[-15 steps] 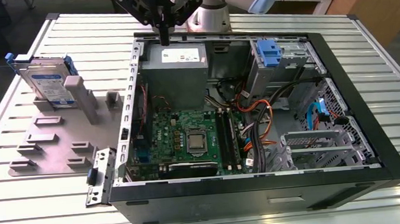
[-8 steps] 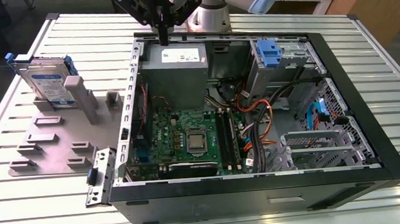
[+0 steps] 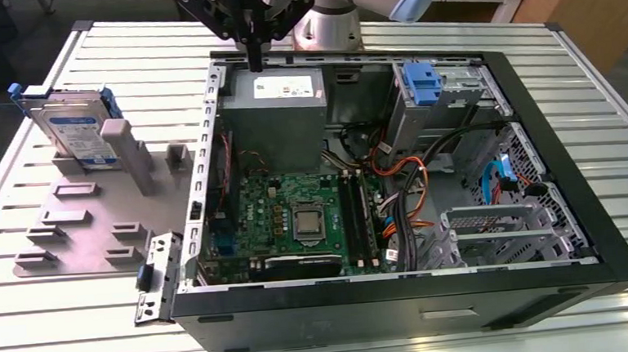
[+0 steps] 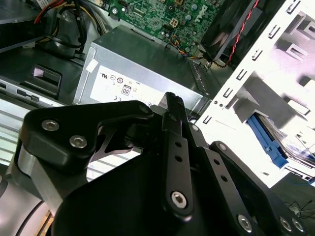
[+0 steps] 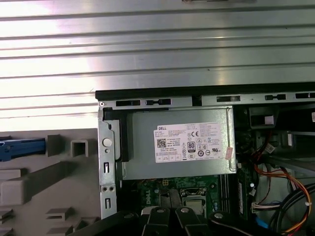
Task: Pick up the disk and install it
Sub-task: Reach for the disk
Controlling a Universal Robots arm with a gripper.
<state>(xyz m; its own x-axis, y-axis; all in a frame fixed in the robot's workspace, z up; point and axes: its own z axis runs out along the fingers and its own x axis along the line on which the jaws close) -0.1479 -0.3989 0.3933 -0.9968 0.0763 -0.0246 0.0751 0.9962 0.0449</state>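
Note:
The disk [image 3: 76, 129], a silver drive with a blue-and-white label in a blue carrier, stands on edge in the grey fixture [image 3: 98, 214] at the exterior view's left, outside the computer case. Its blue carrier edge [image 5: 22, 147] shows in the first wrist view, and its blue carrier [image 4: 268, 140] also shows in the second wrist view. My gripper [image 3: 254, 58] hangs above the far edge of the case, over the grey power supply [image 3: 274, 105]. Its black fingers [image 4: 172, 105] are shut together with nothing between them. The gripper is well apart from the disk.
The open black computer case [image 3: 553, 153] lies on a ribbed metal table [image 3: 614, 84], with motherboard [image 3: 294, 218], cables and a metal drive bay holding a small blue latch piece [image 3: 423, 83]. The grey fixture has several upright posts and slots.

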